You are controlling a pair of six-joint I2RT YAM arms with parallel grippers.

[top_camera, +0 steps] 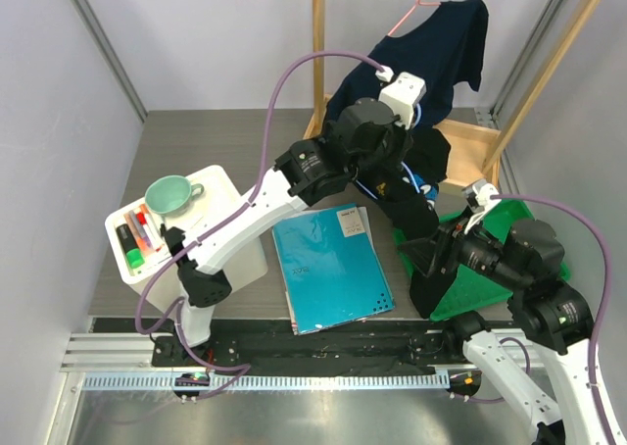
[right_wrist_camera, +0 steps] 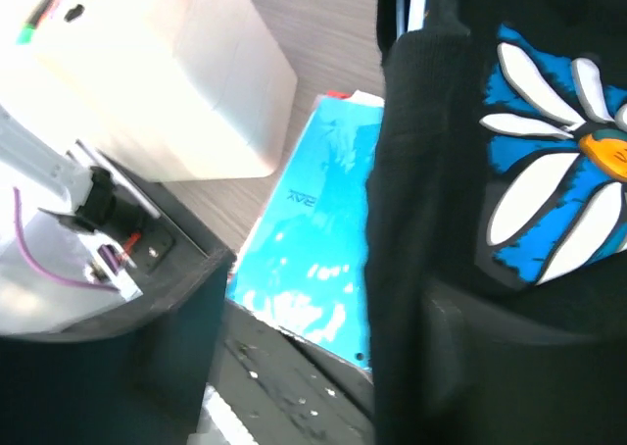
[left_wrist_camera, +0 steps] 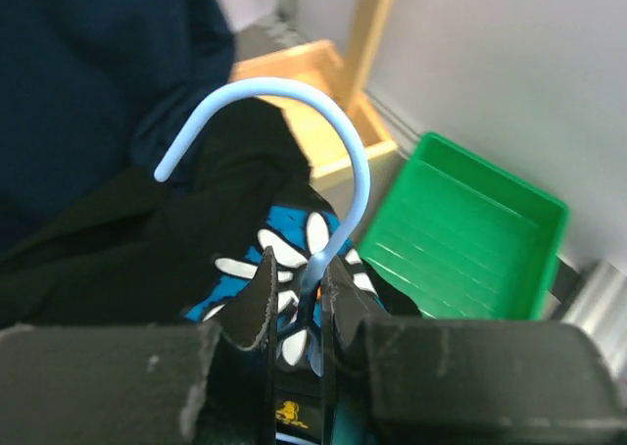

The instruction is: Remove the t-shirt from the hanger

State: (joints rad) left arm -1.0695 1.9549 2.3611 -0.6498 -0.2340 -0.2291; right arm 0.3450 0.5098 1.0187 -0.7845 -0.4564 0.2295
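Observation:
The black t-shirt [top_camera: 423, 161] with a blue and white daisy print [left_wrist_camera: 294, 244] hangs on a light blue hanger [left_wrist_camera: 359, 161]. My left gripper [left_wrist_camera: 315, 286] is shut on the hanger's neck just under its hook and holds it up above the table, in front of the wooden rack; in the top view it [top_camera: 394, 173] is half hidden by its own wrist and camera. My right gripper [right_wrist_camera: 304, 367] stands open low beside the shirt. The black cloth [right_wrist_camera: 441, 171] drapes against its right finger, and its left finger is bare. In the top view it [top_camera: 423, 271] is over the shirt's lower part.
A teal notebook [top_camera: 328, 264] lies on the table below the shirt. A green tray [top_camera: 495, 269] is at the right. A white box [top_camera: 230, 254] with a green cup [top_camera: 169, 192] and markers stands at the left. A navy shirt [top_camera: 453, 43] hangs on the wooden rack [top_camera: 318, 43].

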